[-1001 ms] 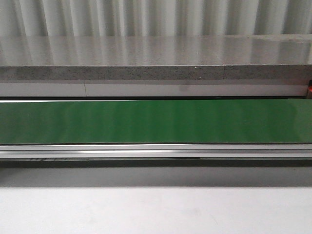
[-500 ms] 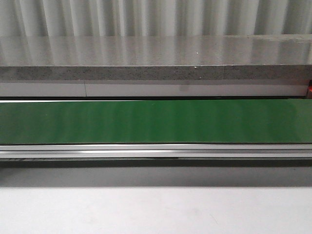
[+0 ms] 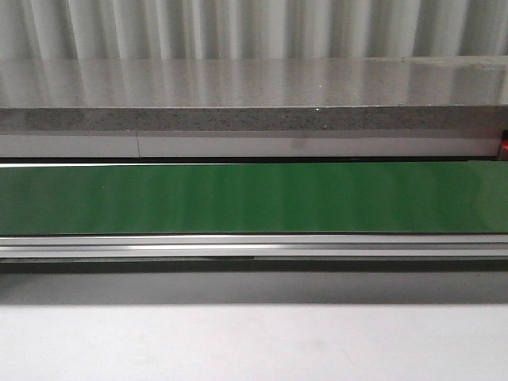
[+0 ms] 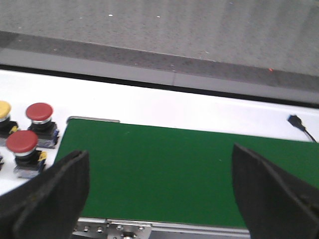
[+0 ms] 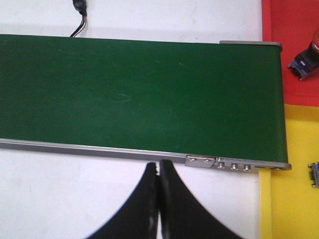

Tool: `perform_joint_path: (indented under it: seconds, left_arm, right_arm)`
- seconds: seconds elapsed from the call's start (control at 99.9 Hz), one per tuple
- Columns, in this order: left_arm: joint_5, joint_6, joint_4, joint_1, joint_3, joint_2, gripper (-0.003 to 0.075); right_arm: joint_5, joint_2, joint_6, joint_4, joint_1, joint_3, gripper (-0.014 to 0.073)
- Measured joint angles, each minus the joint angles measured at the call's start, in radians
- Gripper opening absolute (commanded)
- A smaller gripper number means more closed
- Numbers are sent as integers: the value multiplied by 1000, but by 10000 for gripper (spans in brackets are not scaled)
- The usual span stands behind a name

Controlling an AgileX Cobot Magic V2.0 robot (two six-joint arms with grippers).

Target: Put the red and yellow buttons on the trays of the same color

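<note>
Belt [image 3: 254, 198] green, long axis running side to side across the front view, bare along its whole visible length. White bench [image 3: 254, 341] in front of it. Left gripper [image 4: 159, 199]: jaws spread wide, holding nothing, hanging over the belt's end. Just off that end, on the white surface, two red buttons [image 4: 39, 113] [image 4: 21, 143] upright on their bases, one yellow button [image 4: 4, 110] beside them at frame edge. Right gripper [image 5: 159, 199]: jaws pressed together, empty. Red tray [image 5: 291, 50] and yellow tray [image 5: 294, 179] adjoin past the belt's other end; one part lies on each, cut off by the frame.

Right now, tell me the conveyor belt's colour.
Plain dark green conveyor belt, clearest in the right wrist view.
</note>
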Motion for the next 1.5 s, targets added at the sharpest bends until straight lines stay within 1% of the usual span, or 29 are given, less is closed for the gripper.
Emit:
perform_joint_path:
  seconds: [0.16, 0.29, 0.41, 0.66, 0.871, 1.061, 1.321, 1.501]
  left_arm:
    - [-5, -111, 0, 165, -43, 119, 566]
    - [-5, -146, -18, 308, -83, 261, 566]
    - [-15, -152, -61, 373, -132, 399, 566]
    - [-32, -158, -74, 387, -264, 688, 566]
    - [-43, -158, -76, 387, -357, 869, 566]
    - [-69, -158, -76, 387, -385, 957, 565]
    - [-122, -158, -76, 388, -388, 1026, 565]
    - [-135, -158, -79, 388, -406, 1073, 566]
  right_arm:
    - [0, 0, 0, 0, 0, 0, -67]
    - [0, 0, 0, 0, 0, 0, -67]
    - [0, 0, 0, 0, 0, 0, -67]
    - [0, 0, 0, 0, 0, 0, -67]
    - [0, 0, 0, 0, 0, 0, -67]
    - [0, 0, 0, 0, 0, 0, -67]
    - [0, 0, 0, 0, 0, 0, -67]
    - [0, 0, 0, 0, 0, 0, -67]
